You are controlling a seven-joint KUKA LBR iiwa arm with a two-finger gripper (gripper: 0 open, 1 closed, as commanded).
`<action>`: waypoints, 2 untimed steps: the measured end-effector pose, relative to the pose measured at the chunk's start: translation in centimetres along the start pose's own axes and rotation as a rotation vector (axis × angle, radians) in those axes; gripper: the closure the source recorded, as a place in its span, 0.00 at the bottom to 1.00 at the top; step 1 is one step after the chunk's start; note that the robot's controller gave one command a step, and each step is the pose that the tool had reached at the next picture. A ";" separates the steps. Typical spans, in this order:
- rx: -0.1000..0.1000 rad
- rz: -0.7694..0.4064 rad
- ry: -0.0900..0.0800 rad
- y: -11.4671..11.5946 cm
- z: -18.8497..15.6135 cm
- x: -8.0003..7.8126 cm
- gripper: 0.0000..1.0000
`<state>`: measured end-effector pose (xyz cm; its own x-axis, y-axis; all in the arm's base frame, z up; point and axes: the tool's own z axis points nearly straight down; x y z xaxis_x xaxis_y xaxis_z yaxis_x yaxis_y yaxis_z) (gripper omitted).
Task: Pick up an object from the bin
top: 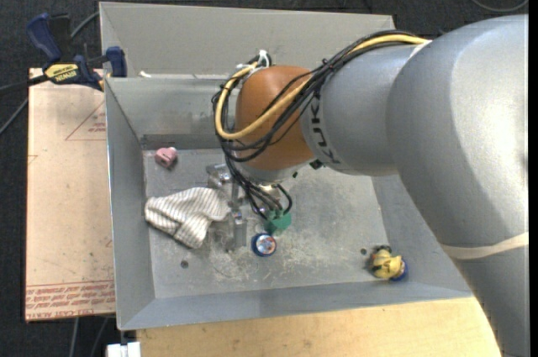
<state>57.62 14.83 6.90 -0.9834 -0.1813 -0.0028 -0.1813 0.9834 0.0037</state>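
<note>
Jaws: low near the bin's [336, 217] middle, at the cloth's right edge; apart or together, cannot tell
Cloth [187, 212]: white, crumpled, left of middle
Close by: green piece [278, 222] and blue-and-white disc [265, 244], just right of the jaws
Farther off: pink lump [166, 156] back left, yellow toy [386, 264] front right

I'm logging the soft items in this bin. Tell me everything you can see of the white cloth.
The cloth is whitish fabric with faint stripes, crumpled into a loose folded bundle rather than spread flat. It lies on the bin's floor, left of the middle, its longer side running across. Its right end meets the hand, which comes down beside it. Whether the hand grips the fabric cannot be told. The small pink thing behind it lies apart from it.
</note>
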 end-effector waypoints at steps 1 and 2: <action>-0.001 0.003 0.012 1.2 -0.9 -4.8 1.00; -0.001 0.004 0.012 1.2 -0.9 -4.8 1.00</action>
<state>62.08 16.85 7.79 -0.9840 -0.1778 0.0094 -0.1778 0.9841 0.0049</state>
